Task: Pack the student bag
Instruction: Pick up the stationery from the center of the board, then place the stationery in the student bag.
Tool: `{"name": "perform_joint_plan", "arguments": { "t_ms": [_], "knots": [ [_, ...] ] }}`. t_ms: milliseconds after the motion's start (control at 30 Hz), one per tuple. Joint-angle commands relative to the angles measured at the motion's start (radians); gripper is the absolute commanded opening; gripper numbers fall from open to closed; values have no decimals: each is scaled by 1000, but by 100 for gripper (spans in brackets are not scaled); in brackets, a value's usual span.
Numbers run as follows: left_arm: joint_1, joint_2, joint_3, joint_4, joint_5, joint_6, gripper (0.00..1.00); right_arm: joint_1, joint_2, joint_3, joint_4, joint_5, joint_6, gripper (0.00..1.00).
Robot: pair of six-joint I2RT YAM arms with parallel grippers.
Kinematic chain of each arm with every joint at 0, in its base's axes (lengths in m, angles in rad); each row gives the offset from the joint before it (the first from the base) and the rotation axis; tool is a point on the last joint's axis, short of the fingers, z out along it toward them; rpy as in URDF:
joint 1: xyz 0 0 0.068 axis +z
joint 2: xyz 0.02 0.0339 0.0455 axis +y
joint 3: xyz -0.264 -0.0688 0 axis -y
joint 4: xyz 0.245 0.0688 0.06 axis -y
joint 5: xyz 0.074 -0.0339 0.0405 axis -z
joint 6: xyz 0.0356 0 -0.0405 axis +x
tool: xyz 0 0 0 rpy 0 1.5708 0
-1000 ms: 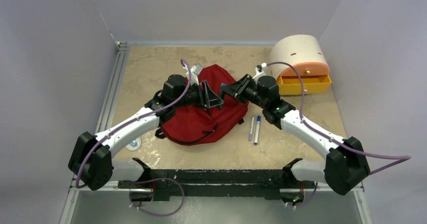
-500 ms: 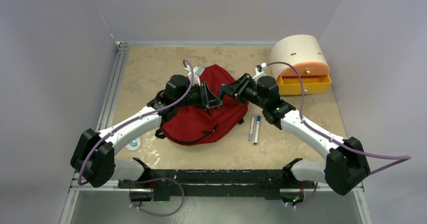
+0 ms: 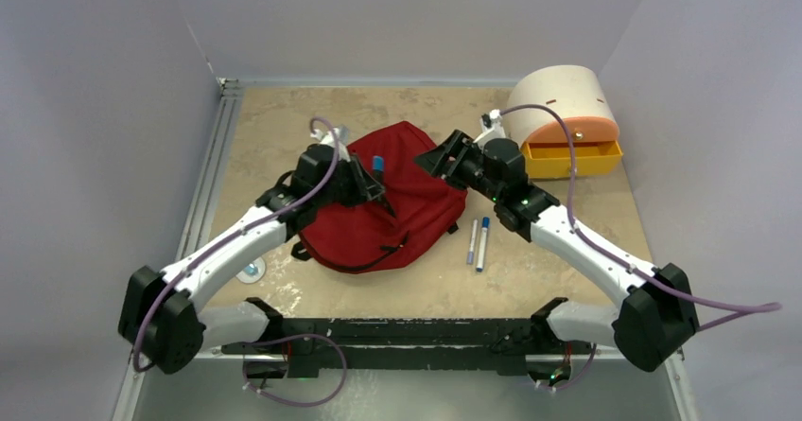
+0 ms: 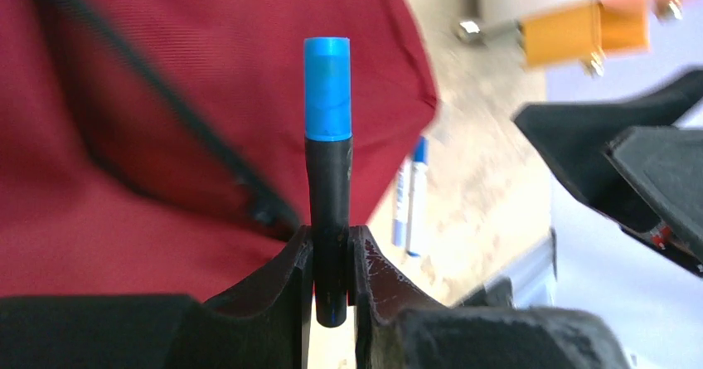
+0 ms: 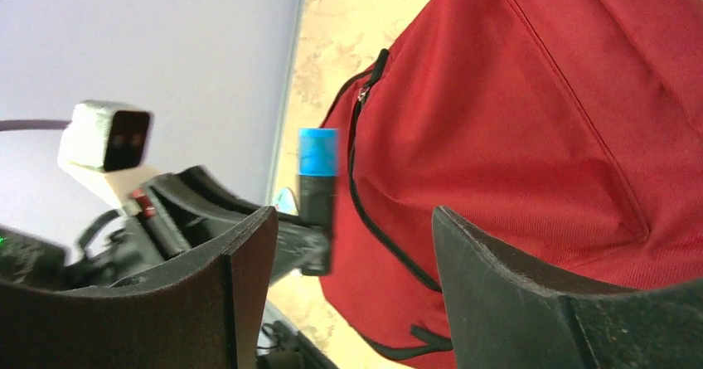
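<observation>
student bag (image 3: pixel 416 213): matt woven cloth | marker (image 4: pixel 327 157): smooth plastic | table (image 3: pixel 274 123): mottled stone-look

Both arms reach inward over the surface, claws facing each other.
The left arm (image 3: pixel 236 241) stretches forward and to the right, its claw (image 4: pixel 332 249) pinched tight on a blue-capped marker (image 4: pixel 327 87) that stands up between the fingers. The right arm (image 3: pixel 577 241) stretches forward and to the left, its claw (image 5: pixel 352 220) spread wide, pointing at the left claw, near but apart.

Dark red fabric backpack (image 4: pixel 124 137) cut off by both wrist views' edges, lower end of blue-capped black marker (image 4: pixel 328 178) visible in front of left jaws, orange plastic drawer (image 4: pixel 580 29) blurred
</observation>
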Motion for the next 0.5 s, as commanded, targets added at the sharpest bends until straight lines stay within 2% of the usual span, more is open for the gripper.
{"name": "perform_joint_plan", "arguments": {
  "t_ms": [0, 167, 233, 367, 467],
  "knots": [
    [18, -195, -3, -258, -362, -64, 0, 50, 72, 149, -81, 49, -201, 70],
    [17, -324, -25, -351, -460, -76, 0, 153, 207, 305, -170, 113, -367, 70],
    [19, -333, -20, -390, -472, -84, 0, 197, 277, 373, -205, 154, -437, 70],
    [18, -341, -26, -422, -464, -103, 0, 290, 441, 551, -386, 279, -567, 70],
    [18, -358, -43, -414, -453, -113, 0, 356, 536, 651, -480, 401, -605, 69]
  ]
}}
